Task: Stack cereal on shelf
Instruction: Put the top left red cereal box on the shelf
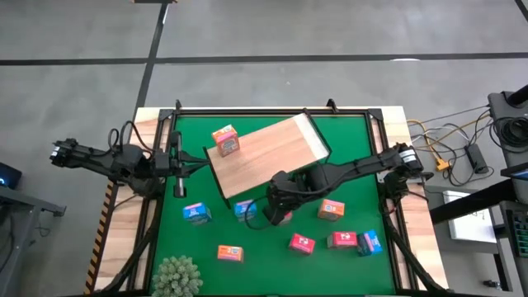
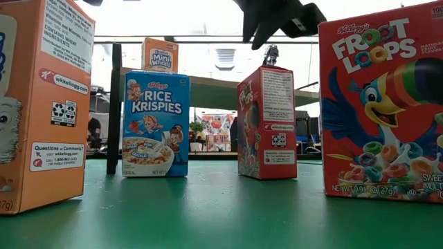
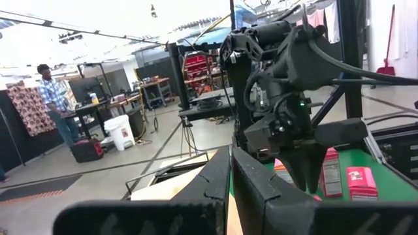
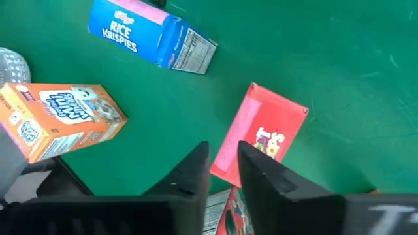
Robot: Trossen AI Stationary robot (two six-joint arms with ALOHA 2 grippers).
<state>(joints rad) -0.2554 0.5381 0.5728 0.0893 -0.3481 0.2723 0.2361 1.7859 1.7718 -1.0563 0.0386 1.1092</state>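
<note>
The cereal here is a bunch of small printed cardboard boxes scattered on the green-matted surface (image 1: 346,136), and one orange box (image 1: 224,140) already sits on the wide light-wood shelf board with the dark metal frame (image 1: 268,157).

The right end effector (image 4: 222,163) hangs above the mat just off the shelf's near edge, fingers only a narrow gap apart and holding nothing. Right under it stands a pink-red Froot Loops box (image 4: 258,137), with a blue Rice Krispies box (image 4: 151,34) and an orange Mini-Wheats box (image 4: 60,117) lying further out.

That looks like a pick about to start. The gap reads too tight for the box, so the robot probably needs to spread wider, line up across the thin faces, then drop straight down so the upright box doesn't tip.

The left end effector (image 3: 228,189) waits closed off to the side, beyond the shelf's far end.
</note>
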